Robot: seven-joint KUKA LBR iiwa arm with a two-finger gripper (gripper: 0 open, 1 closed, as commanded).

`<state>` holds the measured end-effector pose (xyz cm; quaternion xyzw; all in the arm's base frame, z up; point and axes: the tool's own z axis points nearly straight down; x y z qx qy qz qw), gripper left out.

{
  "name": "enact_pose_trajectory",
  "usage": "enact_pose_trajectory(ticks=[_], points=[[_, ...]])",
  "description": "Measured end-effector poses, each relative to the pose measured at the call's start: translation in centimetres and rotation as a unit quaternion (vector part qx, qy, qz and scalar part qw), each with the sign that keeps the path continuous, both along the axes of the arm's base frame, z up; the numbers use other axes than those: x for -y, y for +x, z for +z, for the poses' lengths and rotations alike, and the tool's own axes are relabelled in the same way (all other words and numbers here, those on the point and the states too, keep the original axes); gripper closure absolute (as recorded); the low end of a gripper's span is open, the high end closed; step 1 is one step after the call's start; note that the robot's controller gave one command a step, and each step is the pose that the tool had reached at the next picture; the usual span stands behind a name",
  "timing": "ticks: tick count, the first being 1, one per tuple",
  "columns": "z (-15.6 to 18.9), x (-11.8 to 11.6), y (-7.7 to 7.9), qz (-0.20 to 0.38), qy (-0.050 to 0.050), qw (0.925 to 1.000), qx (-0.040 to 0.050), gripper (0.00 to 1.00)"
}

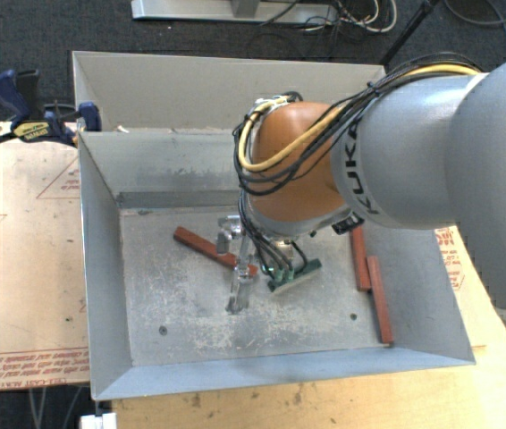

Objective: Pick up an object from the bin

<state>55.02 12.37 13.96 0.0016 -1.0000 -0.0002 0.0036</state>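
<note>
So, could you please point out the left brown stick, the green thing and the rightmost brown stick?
left brown stick point(196, 241): camera view, its free left half.
green thing point(298, 273): camera view, its middle.
rightmost brown stick point(380, 307): camera view, its lower half.

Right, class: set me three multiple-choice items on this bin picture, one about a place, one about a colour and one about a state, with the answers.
1. The pair of reddish-brown sticks lies:
A) by the left wall of the bin
B) near the bin's right wall
C) outside the bin

2. The small thing just right of the gripper is:
A) green
B) yellow
C) blue

3. The single reddish-brown stick left of the gripper is:
A) standing on end
B) propped against the left wall
C) lying slantwise on the bin floor

Answers:
1 B, as both sticks lie on the floor close to the right wall.
2 A, as it shows green against the grey floor.
3 C, as its whole length rests on the floor, away from the walls.
</note>
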Motion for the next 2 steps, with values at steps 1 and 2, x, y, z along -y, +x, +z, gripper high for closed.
enact_pose_trajectory(ticks=[1, 2], points=[[0.4, 0.0, 0.2, -0.001, 0.0, 1.0, 0.0037, 0.0], [-4.2, 2.5, 5.2, 0.012, 0.002, 0.9999, 0.01, 0.0]])
